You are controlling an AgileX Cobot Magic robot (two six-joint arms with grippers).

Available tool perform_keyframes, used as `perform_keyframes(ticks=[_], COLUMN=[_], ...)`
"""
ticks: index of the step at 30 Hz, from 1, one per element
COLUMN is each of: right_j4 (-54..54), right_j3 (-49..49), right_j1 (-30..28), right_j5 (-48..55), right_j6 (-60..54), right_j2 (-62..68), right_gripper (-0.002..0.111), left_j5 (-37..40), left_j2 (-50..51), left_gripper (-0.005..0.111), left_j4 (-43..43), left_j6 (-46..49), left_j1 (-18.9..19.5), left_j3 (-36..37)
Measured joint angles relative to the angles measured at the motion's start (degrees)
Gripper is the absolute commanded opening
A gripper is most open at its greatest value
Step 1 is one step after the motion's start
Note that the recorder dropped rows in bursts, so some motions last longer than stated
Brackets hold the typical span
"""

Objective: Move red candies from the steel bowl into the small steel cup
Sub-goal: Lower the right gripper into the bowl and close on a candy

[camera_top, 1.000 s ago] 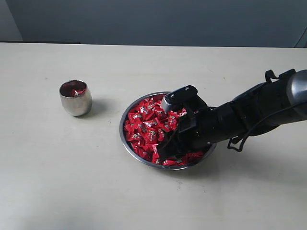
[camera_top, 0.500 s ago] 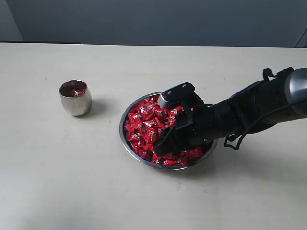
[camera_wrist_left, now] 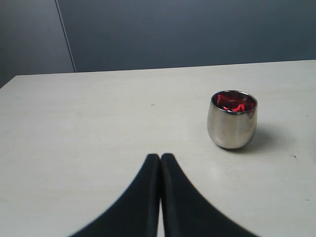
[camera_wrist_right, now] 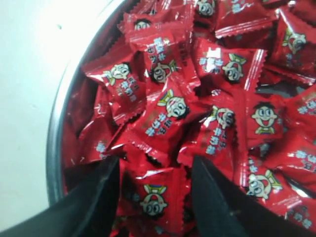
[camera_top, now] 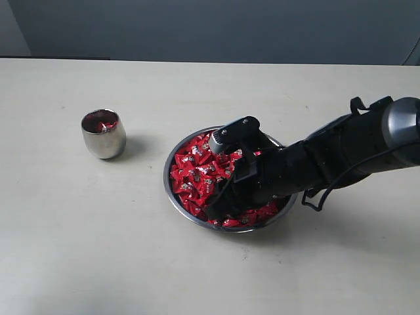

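Now my right gripper point(camera_wrist_right: 155, 168), jaws about half open, sits low in the steel bowl point(camera_top: 166, 180), straddling one of the red candies point(camera_wrist_right: 170, 106) for a pinch. The small steel cup point(camera_top: 104, 139) stands well apart, ahead of my left gripper point(camera_wrist_left: 160, 160), whose fingers are pressed together.

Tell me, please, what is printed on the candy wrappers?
Red candies: a cartoon face with pale lettering, clearest in the right wrist view.

R arm point(camera_top: 341, 152) angled down, R pincer point(camera_wrist_right: 155, 170) about half open; L pincer point(camera_wrist_left: 160, 158) tips together.
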Motion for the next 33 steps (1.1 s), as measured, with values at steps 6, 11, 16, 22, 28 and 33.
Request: perform_keyframes(ticks=[6,11,16,22,28,33], right_j4=[0.4,0.6,0.6,0.6,0.6,0.3], right_j3=[0.0,0.0,0.0,0.0,0.0,0.0], right_j1=[0.6,1.8,1.9,1.9,1.9,1.9], right_j5=[0.0,0.0,-0.8,-1.1,-1.1,-1.3], right_j6=[0.4,0.4,0.5,0.9,0.9,0.9], right_j2=[0.0,0.0,0.0,0.0,0.0,0.0], right_gripper=[0.045,0.045,0.045,0.023,0.004,-0.001], left_j5=[0.0,0.0,0.0,0.0,0.0,0.0], left_j2=[0.0,0.0,0.0,0.0,0.0,0.0], left_gripper=[0.000,0.000,0.000,0.000,0.000,0.000], left_j4=[0.0,0.0,0.0,0.0,0.0,0.0], left_j6=[0.0,0.0,0.0,0.0,0.0,0.0], left_j1=[0.0,0.0,0.0,0.0,0.0,0.0], left_j3=[0.0,0.0,0.0,0.0,0.0,0.0])
